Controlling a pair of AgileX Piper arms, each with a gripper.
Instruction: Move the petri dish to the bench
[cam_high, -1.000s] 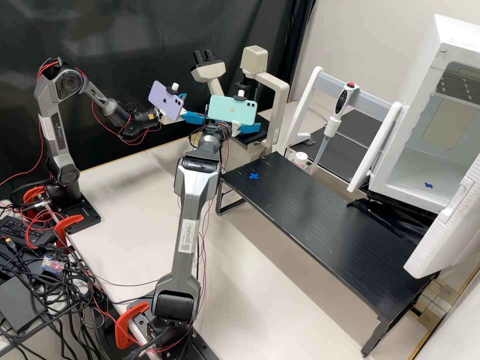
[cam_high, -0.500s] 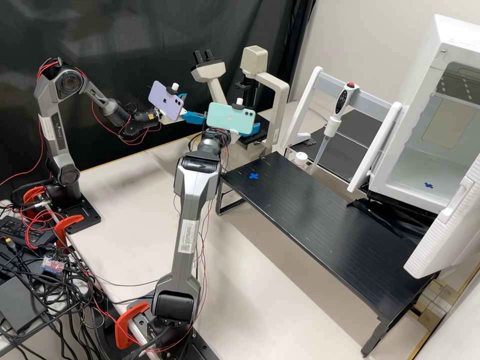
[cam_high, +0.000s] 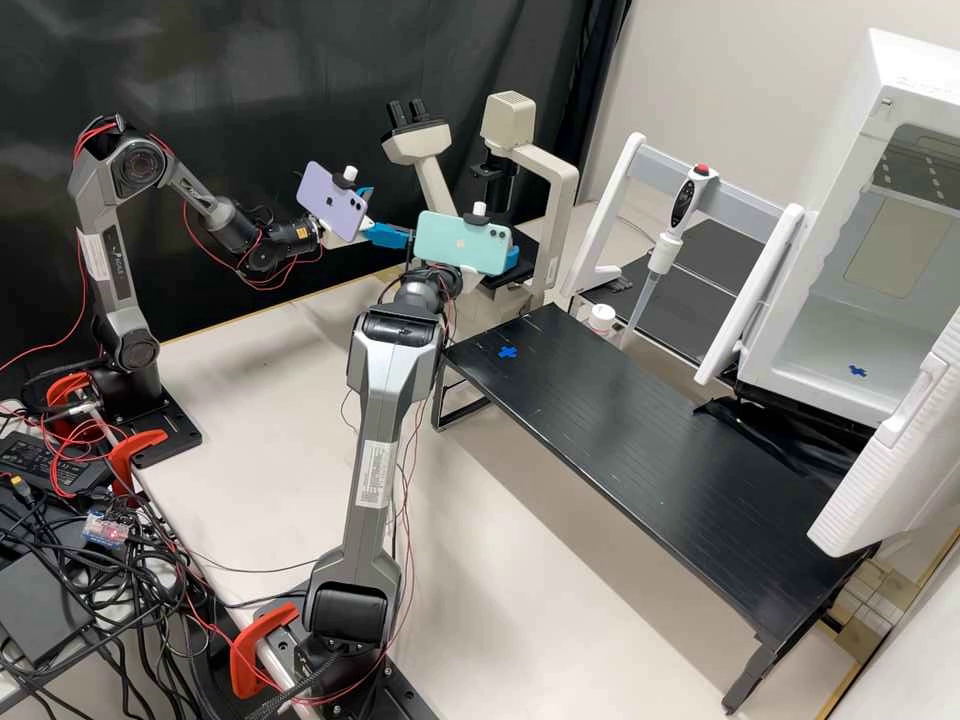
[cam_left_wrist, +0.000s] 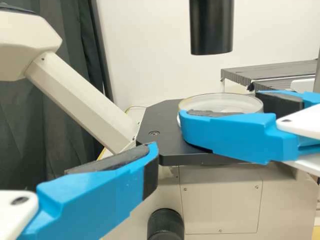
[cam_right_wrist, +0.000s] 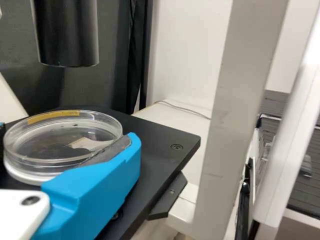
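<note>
Right claw (cam_left_wrist: 222, 107): narrowed onto the dish (cam_right_wrist: 55, 142), pads against opposite sides, presumably for a level lift.
Left claw (cam_high: 390, 213): wide, holding nothing.
Dish: on or just over the stage (cam_right_wrist: 162, 135); yellow label (cam_right_wrist: 52, 116), writing illegible.
Black bench (cam_high: 600, 430): blue cross (cam_high: 508, 352), probably the set-down mark.

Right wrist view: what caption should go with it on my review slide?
Clear petri dish between blue fingers at the black microscope stage.
</note>
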